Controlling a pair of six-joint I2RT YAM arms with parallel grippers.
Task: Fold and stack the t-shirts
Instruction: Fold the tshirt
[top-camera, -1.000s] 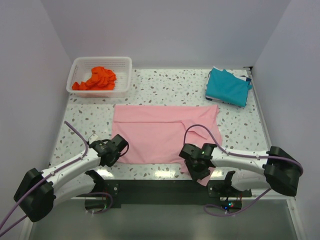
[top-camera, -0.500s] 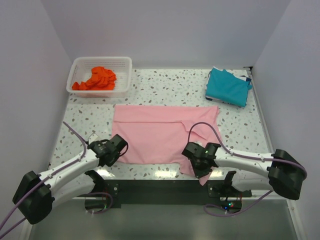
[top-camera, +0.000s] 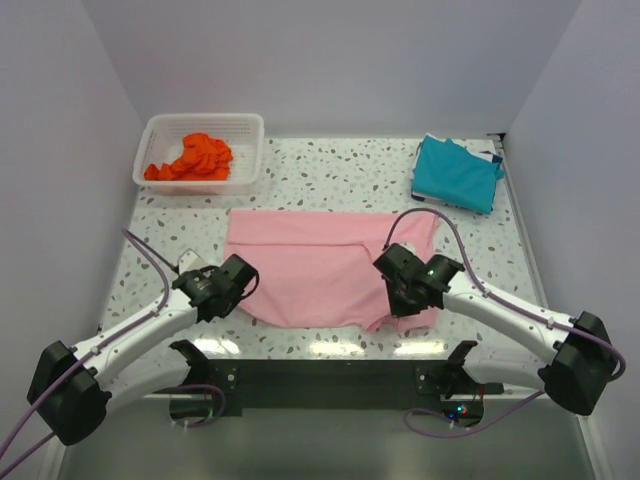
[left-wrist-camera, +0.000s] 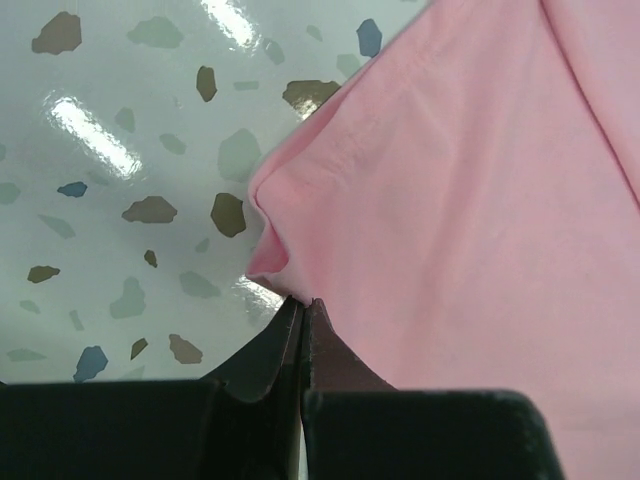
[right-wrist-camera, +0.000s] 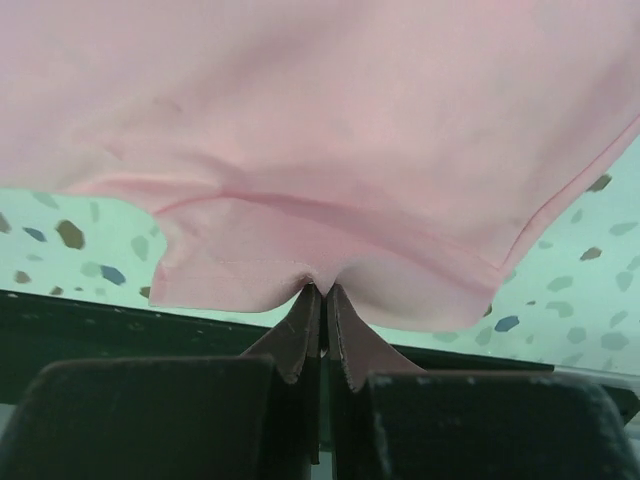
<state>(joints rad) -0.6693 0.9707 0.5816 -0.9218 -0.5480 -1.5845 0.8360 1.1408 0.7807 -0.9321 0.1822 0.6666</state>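
Since the earlier frames, both grippers have been carried away from the near edge of the worktop, the right gripper farther than the left gripper, and the near hem of the light pink t-shirt has been drawn inward with them. The left gripper is pinched on the near left corner of the pink cloth, which is bunched into a small fold just ahead of the fingertips. The right gripper is likewise pinched on the near hem, close to its right end. In the right wrist view the cloth is held lifted ahead of the gripper, and speckled worktop is visible beneath it. Beyond and between the two grippers, the rest of the light pink t-shirt is spread on the worktop, with a crease running across its middle. The teal blue t-shirt is seen folded well beyond the right gripper and to its right, at the far right corner of the worktop. The orange-red t-shirt lies crumpled inside the white mesh basket, well beyond the left gripper at the far left corner. The teal blue t-shirt lies close to the far right corner of the light pink t-shirt.
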